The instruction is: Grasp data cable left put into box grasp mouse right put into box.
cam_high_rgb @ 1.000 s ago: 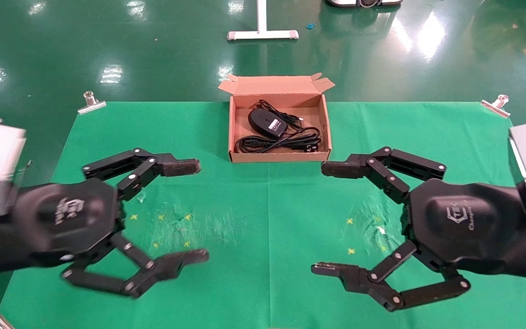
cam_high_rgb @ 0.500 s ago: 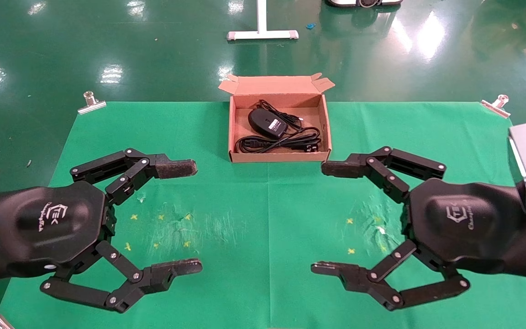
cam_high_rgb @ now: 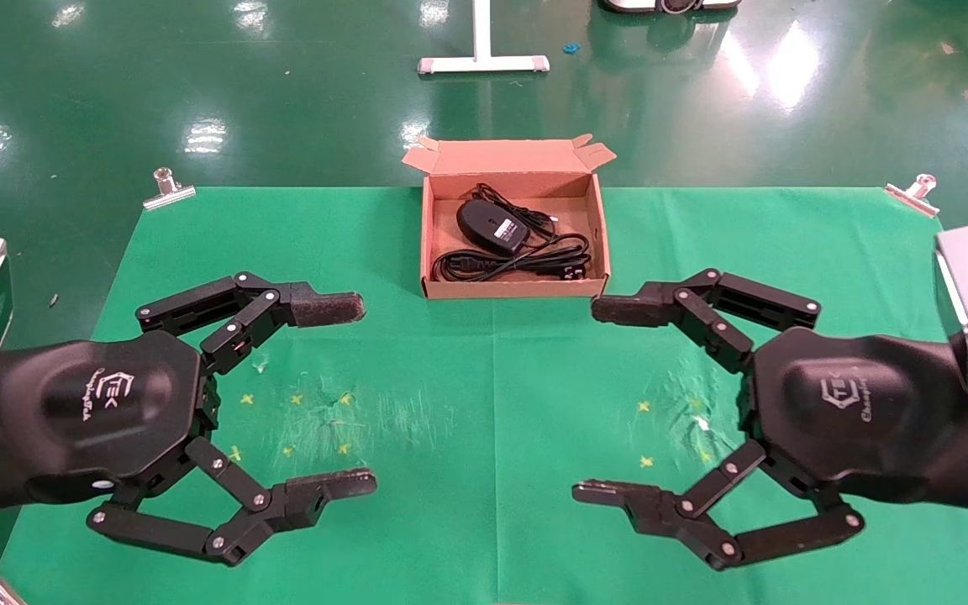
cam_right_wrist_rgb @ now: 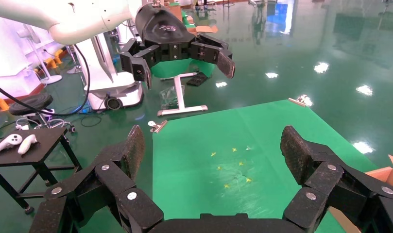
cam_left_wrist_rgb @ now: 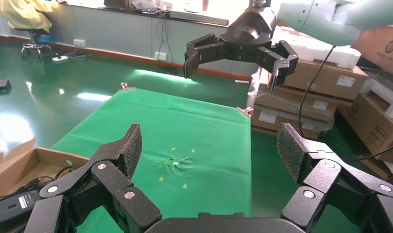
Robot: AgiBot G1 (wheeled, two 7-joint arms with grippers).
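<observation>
Box position: the box point(cam_high_rgb: 514, 289) sits on the green cloth point(cam_high_rgb: 492, 395) at its far edge, ahead of both pincers and midway between them, well apart from either.
Left gripper: the left gripper point(cam_high_rgb: 349, 397) hovers over the near left part of the cloth, fingers spread wide, nothing between them. Box lies forward and to its right.
Right gripper: the right gripper point(cam_high_rgb: 610, 402) hovers over the near right part of the cloth, fingers spread wide, holding nothing. Box lies forward and to its left.
Mouse position: the mouse point(cam_high_rgb: 491, 227) lies inside the box, toward the far half, belly up.
Cable position: the data cable point(cam_high_rgb: 511, 264) lies inside the box, along the near wall, just beside the mouse on its near side.
Change since earlier: left gripper has shifted a little to the left and settled; a second ago it was blurred in motion and rolled differently. Right gripper unchanged. Box contents unchanged.
Mouse look: small, black, oval; white label showing on top; thin black cord looped to its right.
Cable look: thick black cord in a long flat bundle, lying crosswise; plug end at the right.
Box look: shallow brown cardboard, flaps open at the far side.
Wrist views: each shows its own fingers apart over the cloth, the other arm's pincer farther off; the left wrist view catches a corner of the box point(cam_left_wrist_rgb: 19, 167) and the mouse point(cam_left_wrist_rgb: 12, 206).
</observation>
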